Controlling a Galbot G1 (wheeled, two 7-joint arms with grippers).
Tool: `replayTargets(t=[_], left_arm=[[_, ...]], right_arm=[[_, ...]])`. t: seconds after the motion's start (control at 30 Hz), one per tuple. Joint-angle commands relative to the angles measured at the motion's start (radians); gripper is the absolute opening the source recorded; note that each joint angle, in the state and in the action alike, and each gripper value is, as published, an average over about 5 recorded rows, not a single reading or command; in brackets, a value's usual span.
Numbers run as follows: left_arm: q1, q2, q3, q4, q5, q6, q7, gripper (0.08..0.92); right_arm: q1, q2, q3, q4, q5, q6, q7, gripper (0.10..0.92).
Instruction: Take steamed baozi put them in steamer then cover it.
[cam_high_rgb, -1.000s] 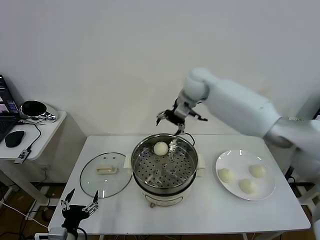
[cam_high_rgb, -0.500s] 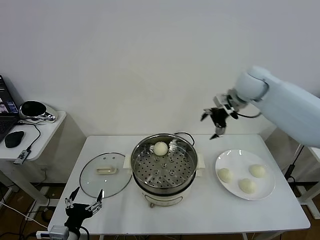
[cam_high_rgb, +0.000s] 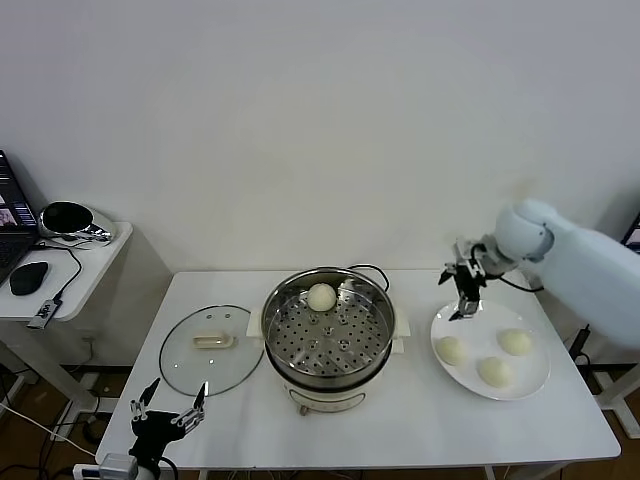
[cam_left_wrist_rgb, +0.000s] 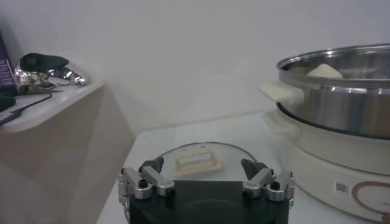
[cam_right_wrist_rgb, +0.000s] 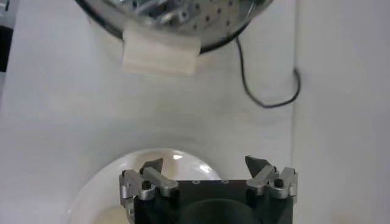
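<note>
The right gripper (cam_high_rgb: 462, 292) hangs in the air over the far left edge of the plate (cam_high_rgb: 535, 381), its jaws spread wide with nothing between them. From its own wrist camera the right gripper (cam_right_wrist_rgb: 207, 171) shows both fingers (cam_right_wrist_rgb: 152, 167) well apart and empty, with the plate's (cam_right_wrist_rgb: 131, 167) rim curving just beneath and the steamer's cream handle (cam_right_wrist_rgb: 159, 53) farther off.

3 baozi sit on the plate at the right of the table (cam_high_rgb: 420, 430): 1 at the left (cam_high_rgb: 451, 350), 1 at the far right (cam_high_rgb: 516, 342) and 1 nearer (cam_high_rgb: 493, 372). They lie close together but apart. A 4th baozi (cam_high_rgb: 321, 297) rests inside the steamer (cam_high_rgb: 329, 322), against the far wall of the steel basket on its perforated floor. The left wrist camera catches only that bun's top (cam_left_wrist_rgb: 324, 71) above the steamer's (cam_left_wrist_rgb: 341, 91) rim.

The steamer stands in the middle of the table, uncovered. A black cord (cam_right_wrist_rgb: 268, 85) runs from behind it across the tabletop.

The cover (cam_high_rgb: 211, 349) lies flat on the table just left of the steamer, its cream handle up.

The left gripper (cam_high_rgb: 168, 410) waits in the air at the near left edge of the table, off the tabletop, jaws wide and empty. Its own camera looks past the left gripper (cam_left_wrist_rgb: 206, 179) to the cover (cam_left_wrist_rgb: 198, 159) just beyond.

A side table (cam_high_rgb: 60, 270) stands far left with a mouse (cam_high_rgb: 30, 277) on it.
</note>
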Motion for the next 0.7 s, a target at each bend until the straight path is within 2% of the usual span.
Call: replayTargets(t=[0.03, 0.7], left_arm=[[-0.005, 0.003, 0.005, 0.019, 0.003, 0.001, 0.003, 0.823], [-0.013, 0.013, -0.002, 0.041, 0.007, 0.006, 0.011, 0.823]], right_arm=[[-0.152, 0.015, 0.068, -0.062, -0.071, 0.005, 0.014, 0.823], [-0.207, 0.065, 0.107, -0.153, -0.135, 0.059, 0.02, 0.823]])
